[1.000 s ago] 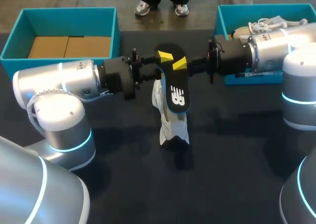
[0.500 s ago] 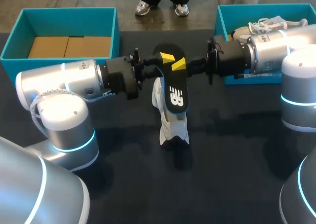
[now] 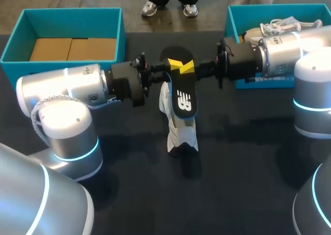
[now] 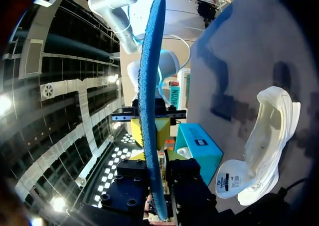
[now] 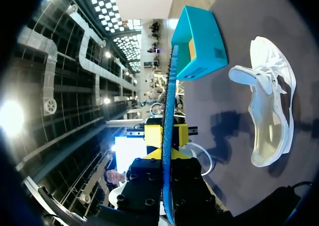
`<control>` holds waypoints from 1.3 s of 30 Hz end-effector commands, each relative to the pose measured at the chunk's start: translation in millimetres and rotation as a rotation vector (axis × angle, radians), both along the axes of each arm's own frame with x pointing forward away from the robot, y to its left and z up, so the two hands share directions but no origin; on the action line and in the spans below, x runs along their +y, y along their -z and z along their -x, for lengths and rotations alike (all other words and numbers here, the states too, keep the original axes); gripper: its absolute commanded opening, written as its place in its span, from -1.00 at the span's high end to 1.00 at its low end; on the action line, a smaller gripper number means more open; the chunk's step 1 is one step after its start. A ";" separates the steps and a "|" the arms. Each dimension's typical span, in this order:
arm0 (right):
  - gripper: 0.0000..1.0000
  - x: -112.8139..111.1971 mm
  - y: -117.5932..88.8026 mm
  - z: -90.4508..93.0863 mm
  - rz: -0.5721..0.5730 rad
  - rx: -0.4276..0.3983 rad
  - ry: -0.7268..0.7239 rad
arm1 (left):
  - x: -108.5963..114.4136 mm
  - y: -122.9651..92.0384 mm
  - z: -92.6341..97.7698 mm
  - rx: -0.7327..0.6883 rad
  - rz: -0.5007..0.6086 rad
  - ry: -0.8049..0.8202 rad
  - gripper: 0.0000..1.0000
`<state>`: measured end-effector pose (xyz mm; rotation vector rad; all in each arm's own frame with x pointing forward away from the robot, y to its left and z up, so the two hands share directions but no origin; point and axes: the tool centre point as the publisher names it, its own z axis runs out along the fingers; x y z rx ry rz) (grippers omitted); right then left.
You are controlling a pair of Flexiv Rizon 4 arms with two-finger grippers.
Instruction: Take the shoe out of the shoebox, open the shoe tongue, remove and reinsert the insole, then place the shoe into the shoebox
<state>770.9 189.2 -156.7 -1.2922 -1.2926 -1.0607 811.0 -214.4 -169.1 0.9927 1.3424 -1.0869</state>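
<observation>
The insole (image 3: 182, 90), black on top with a white logo and blue underneath, hangs in the air at mid-table, held from two sides. My left gripper (image 3: 158, 72) is shut on its left edge and my right gripper (image 3: 201, 68) on its right edge, the two facing each other. In the left wrist view the insole (image 4: 149, 86) runs edge-on between my left gripper (image 4: 155, 159). The right wrist view shows the insole (image 5: 169, 111) the same way in my right gripper (image 5: 168, 161). The white shoe (image 3: 178, 134) lies on the dark table below the insole, opening facing up (image 5: 271, 111).
A teal shoebox (image 3: 72, 11) with brown cardboard inside stands at the back left. A second teal shoebox (image 3: 232, 17) at the back right holds another white shoe (image 3: 279, 25). My right arm passes in front of that box.
My left gripper has moved in slightly to the right and shut on the insole's left edge. The right gripper, the insole and the shoe have stayed in place.
</observation>
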 end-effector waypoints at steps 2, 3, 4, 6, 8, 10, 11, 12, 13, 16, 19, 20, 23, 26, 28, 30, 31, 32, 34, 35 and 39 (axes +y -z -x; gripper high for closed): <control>1.00 0.0 -0.3 -2.1 0.006 0.002 -0.004 | -0.5 0.9 1.7 -0.002 0.000 -0.007 0.65; 1.00 -0.3 -0.2 -2.1 0.006 0.003 -0.005 | -0.5 0.8 1.6 -0.002 0.000 -0.008 0.68; 1.00 -0.5 -0.1 -2.0 0.006 0.003 -0.005 | -0.4 0.7 1.1 -0.002 0.000 -0.010 0.67; 1.00 -0.7 0.3 -1.8 0.005 0.005 -0.007 | -0.1 0.7 0.2 -0.002 0.000 -0.013 0.65; 1.00 -0.8 0.5 -1.7 0.003 0.006 -0.009 | 0.5 1.2 -0.3 -0.003 -0.004 -0.012 0.63; 1.00 -0.8 0.9 -1.5 0.002 0.007 -0.008 | 0.9 1.3 -0.1 -0.003 -0.006 -0.012 0.63; 1.00 -0.9 1.2 -1.2 0.002 0.007 -0.009 | 1.1 1.3 0.0 -0.003 -0.007 -0.014 0.62; 1.00 -0.9 1.5 -1.1 0.001 0.008 -0.008 | 1.4 1.5 0.1 -0.003 -0.007 -0.015 0.62; 1.00 -0.9 1.8 -0.9 0.001 0.008 -0.008 | 1.8 1.9 0.4 -0.003 -0.009 -0.014 0.62; 1.00 -0.7 2.1 -0.6 0.000 0.008 -0.008 | 1.9 1.9 0.8 -0.002 -0.010 -0.012 0.80; 1.00 -0.8 3.3 0.1 0.000 0.010 -0.008 | 1.9 1.8 0.8 -0.002 -0.009 -0.014 1.00; 1.00 -0.8 3.4 0.2 0.000 0.010 -0.008 | 1.9 1.7 0.7 -0.003 -0.008 -0.014 1.00; 1.00 -0.8 3.5 0.4 0.000 0.009 -0.008 | 2.1 0.8 0.1 -0.006 -0.007 -0.017 1.00; 1.00 -0.8 3.6 0.6 0.000 0.010 -0.008 | 2.7 1.2 -1.4 -0.005 -0.010 -0.018 1.00; 1.00 -0.9 3.9 0.9 0.001 0.011 -0.008 | 3.8 2.3 -2.1 -0.001 -0.017 -0.018 1.00; 0.57 -1.4 3.8 1.6 0.002 0.012 -0.005 | 4.7 4.3 -2.9 0.001 -0.022 -0.019 1.00; 0.17 -2.1 3.8 2.1 0.003 0.013 -0.004 | 5.1 4.9 -3.0 0.005 -0.025 -0.020 1.00; -0.07 -2.9 3.7 2.5 0.005 0.014 -0.002 | 5.8 5.8 -3.3 0.006 -0.028 -0.020 1.00; -1.00 -5.3 3.7 3.4 0.012 0.020 0.003 | 6.9 7.4 -3.9 0.010 -0.034 -0.022 1.00; -1.00 -6.7 3.4 3.6 0.015 0.020 0.007 | 7.6 8.1 -4.0 0.011 -0.037 -0.022 1.00; -1.00 -14.5 3.8 4.6 0.026 0.023 0.022 | 9.7 8.9 -3.9 0.038 -0.048 -0.009 1.00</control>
